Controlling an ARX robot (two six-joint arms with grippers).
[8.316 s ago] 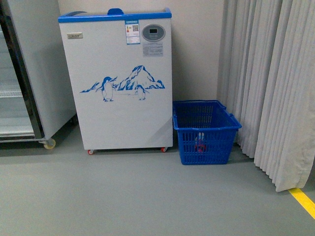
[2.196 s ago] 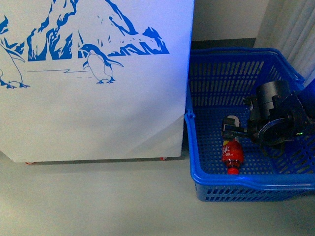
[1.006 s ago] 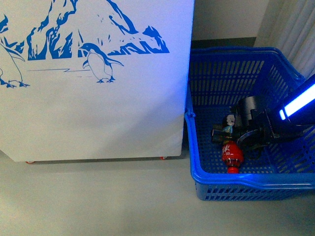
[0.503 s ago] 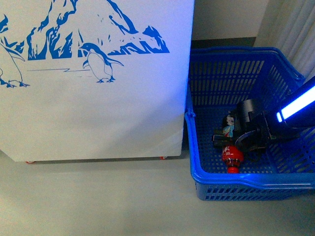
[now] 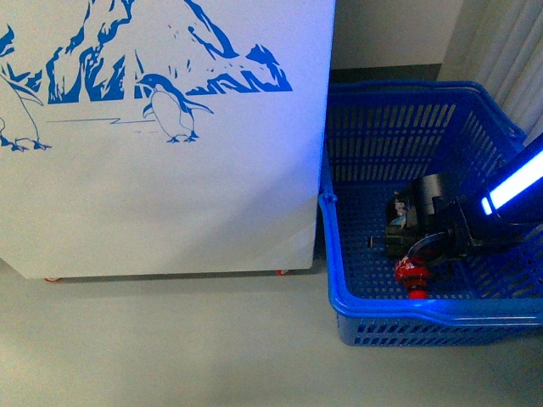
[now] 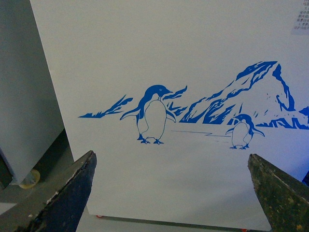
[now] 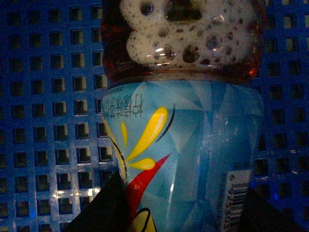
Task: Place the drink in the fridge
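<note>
I am looking at the right gripper [image 5: 420, 248] reaching down inside the blue basket [image 5: 382, 307], which is standing on the floor [image 5: 170, 348] just beside the fridge [image 5: 170, 212]. The drink [image 5: 414, 275] is lying on the basket's slotted bottom, near the front edge and closer to the fridge-side wall. Its red cap is poking out from under the gripper toward me. In the right wrist view the bottle is filling the picture, with foam sitting on the red liquid above the pale blue label. A dark finger is showing at each side of that label, right against its edges. I cannot tell whether these fingers [image 7: 99, 210] are pressing on the bottle or only flanking it. A bright blue light strip [image 5: 516, 180] is glowing along the right arm.

The left gripper [image 6: 170, 157] is hanging in front of the fridge's penguin print, its fingers [image 6: 72, 198] spread wide apart and holding nothing. A grey cabinet [image 6: 19, 96] is showing beside the fridge in that view.
</note>
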